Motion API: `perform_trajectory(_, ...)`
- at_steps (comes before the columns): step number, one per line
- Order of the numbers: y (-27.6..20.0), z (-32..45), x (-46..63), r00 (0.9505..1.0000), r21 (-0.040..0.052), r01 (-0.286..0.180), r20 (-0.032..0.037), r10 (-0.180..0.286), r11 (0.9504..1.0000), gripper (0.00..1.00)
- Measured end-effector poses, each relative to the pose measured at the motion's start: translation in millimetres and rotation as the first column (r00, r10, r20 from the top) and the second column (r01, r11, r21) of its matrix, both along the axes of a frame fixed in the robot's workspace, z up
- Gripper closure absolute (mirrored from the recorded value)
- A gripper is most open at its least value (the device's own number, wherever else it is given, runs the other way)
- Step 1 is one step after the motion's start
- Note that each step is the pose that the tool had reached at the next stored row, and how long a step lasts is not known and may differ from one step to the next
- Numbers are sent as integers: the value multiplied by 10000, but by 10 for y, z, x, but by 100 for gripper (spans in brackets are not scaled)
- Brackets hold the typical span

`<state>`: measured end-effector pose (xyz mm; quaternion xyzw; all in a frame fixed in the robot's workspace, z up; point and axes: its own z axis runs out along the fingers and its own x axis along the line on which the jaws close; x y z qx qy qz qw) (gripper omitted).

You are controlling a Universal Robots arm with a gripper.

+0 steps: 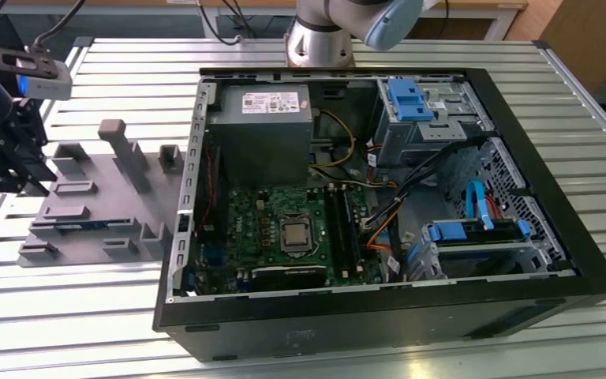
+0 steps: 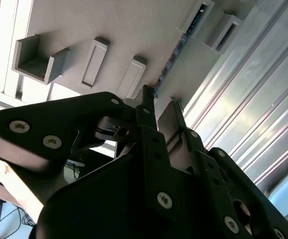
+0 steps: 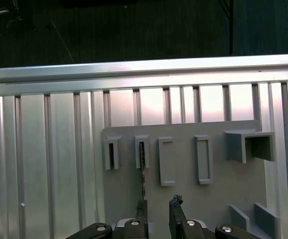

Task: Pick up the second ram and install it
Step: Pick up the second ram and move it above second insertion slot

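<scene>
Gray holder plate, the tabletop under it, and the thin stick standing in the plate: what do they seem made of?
Gray holder plate: matte, even gray, with pockets formed in one piece; probably plastic, possibly printed. Tabletop: ribbed silver slats with bright glare, likely aluminium. The second ram: seen edge-on, thin and dark, so it looks like circuit board, though little of it shows.

Exterior view is looking down at a slant, from well back, on the open computer case [image 1: 366, 324] and gray fixture tray [image 1: 76, 201]. The 2 wrist views are looking from close above that tray, past the gripper [image 3: 159, 201]. Both are sharing its raised holders [image 3: 165, 162] and the slatted table [image 3: 59, 174].
</scene>
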<state>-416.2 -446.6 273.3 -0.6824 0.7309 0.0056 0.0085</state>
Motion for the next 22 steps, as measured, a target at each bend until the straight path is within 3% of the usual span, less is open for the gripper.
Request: perform_trajectory(22, -7, -91, 0, 10000, 0, 0, 10, 0, 10000, 69)
